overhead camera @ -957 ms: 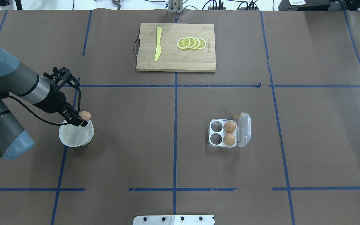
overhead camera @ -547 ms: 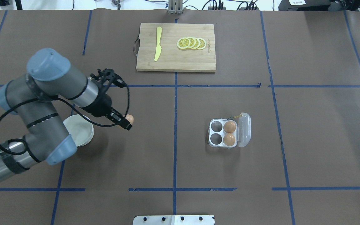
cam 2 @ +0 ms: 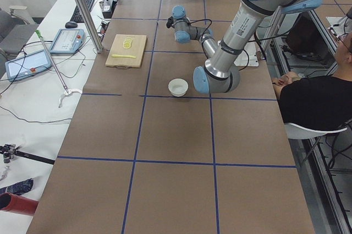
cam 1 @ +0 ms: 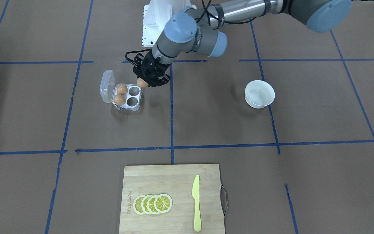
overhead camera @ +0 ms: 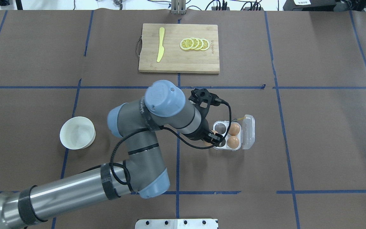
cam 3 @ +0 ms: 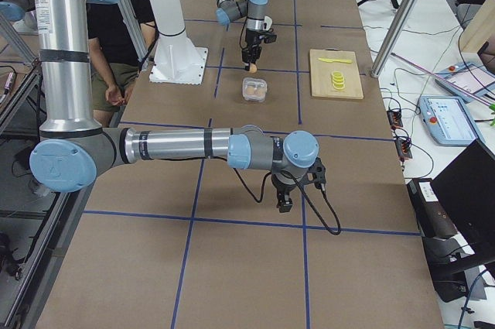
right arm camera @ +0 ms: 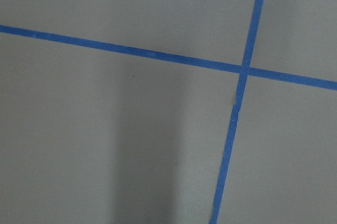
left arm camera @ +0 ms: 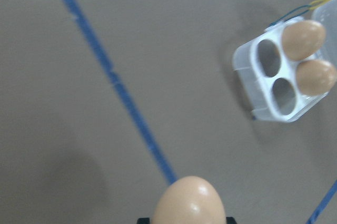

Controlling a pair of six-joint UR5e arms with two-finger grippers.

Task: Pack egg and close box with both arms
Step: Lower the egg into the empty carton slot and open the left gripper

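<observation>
Hovering beside the box (cam 1: 106,86), the left end effector (cam 1: 148,81) grips the egg (cam 1: 141,83).
Empty cells (cam 1: 134,92) lie just toward the bench's (cam 1: 206,123) right end.

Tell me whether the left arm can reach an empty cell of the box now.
Probably yes: the box has its lid open, its two cells nearest the left tool are empty, and the held egg hangs just beside them.

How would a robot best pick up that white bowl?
By the rim, from straight above. The bowl stands upright and empty, so one finger could go inside the wall and one outside. Its round body looks too wide to span. The left gripper holds an egg, so it is not free.
</observation>
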